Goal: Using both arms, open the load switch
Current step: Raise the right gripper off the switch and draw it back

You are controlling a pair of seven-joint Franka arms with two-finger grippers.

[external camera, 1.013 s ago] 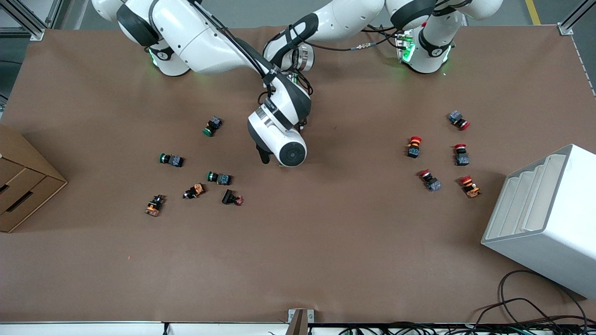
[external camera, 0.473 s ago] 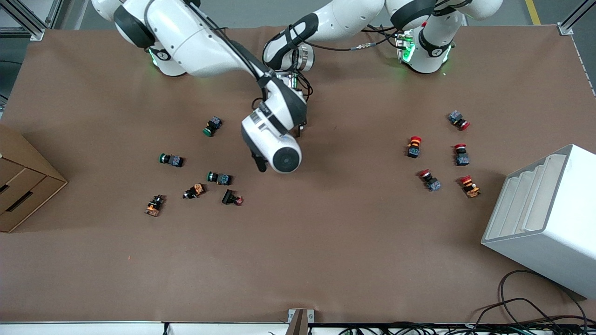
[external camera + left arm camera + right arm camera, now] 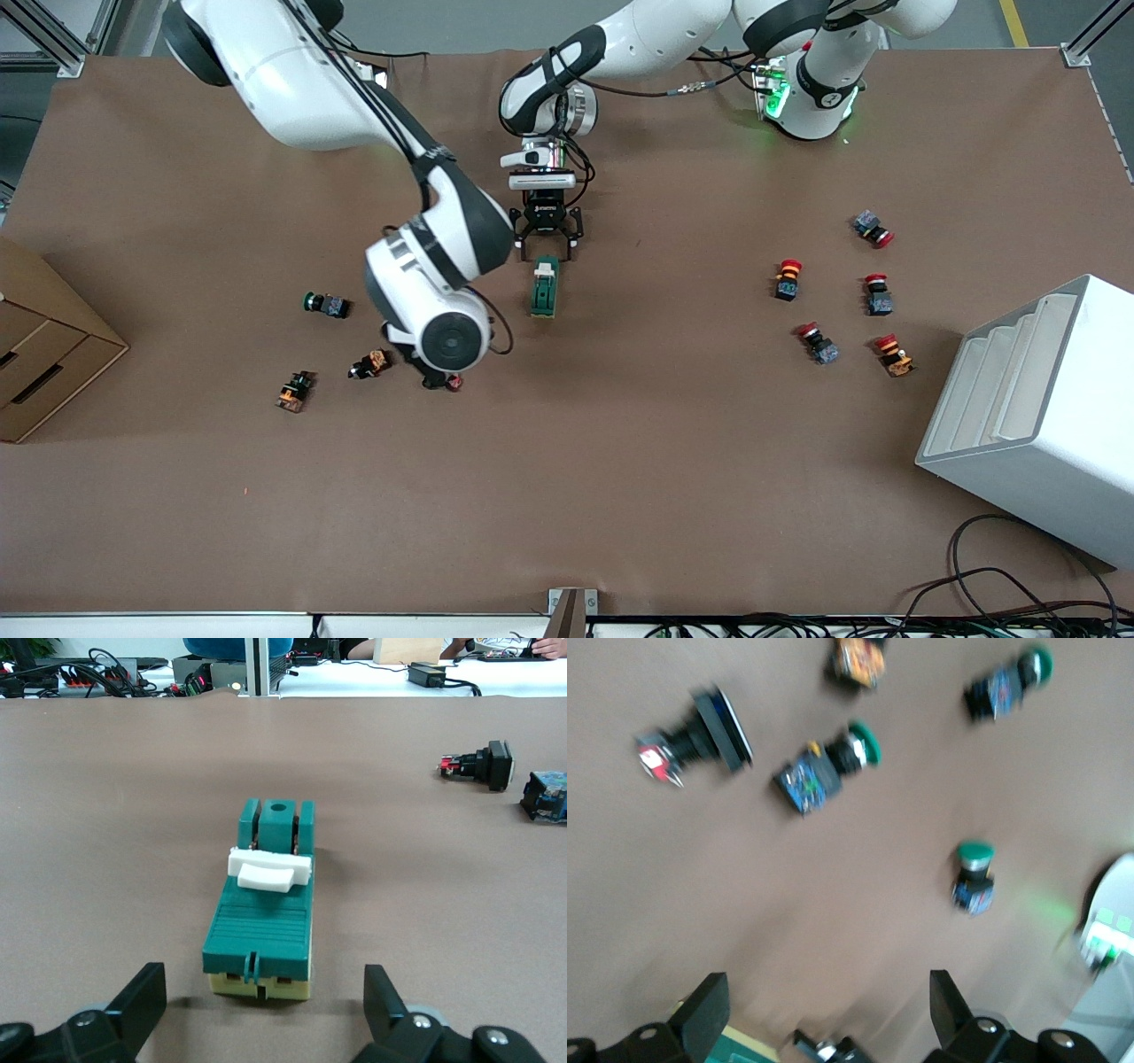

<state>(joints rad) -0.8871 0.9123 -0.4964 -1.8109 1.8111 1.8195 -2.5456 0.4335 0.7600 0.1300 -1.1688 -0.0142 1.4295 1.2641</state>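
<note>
The load switch [image 3: 544,288] lies flat mid-table, a dark-green block on a cream base with its white lever [image 3: 270,870] across the top. My left gripper [image 3: 548,244] is low at the switch's end that faces the robots. It is open, its fingers [image 3: 142,1001] wider than the block, and the switch [image 3: 264,904] lies just ahead of the tips. My right arm's wrist [image 3: 438,328] hangs over the push-button cluster beside the switch and hides its gripper there. The right gripper [image 3: 824,1010] is open and empty, with a corner of the switch [image 3: 722,1047] at the frame's edge.
Green-capped buttons [image 3: 325,305], orange ones [image 3: 370,363] and a black one [image 3: 700,735] lie toward the right arm's end. Red-capped buttons [image 3: 787,278] lie toward the left arm's end, near a white rack [image 3: 1036,416]. A cardboard box [image 3: 44,346] sits at the table's edge.
The right arm swung off the switch toward its own end and the front camera, uncovering the switch and the left gripper. The left arm has hardly moved.
</note>
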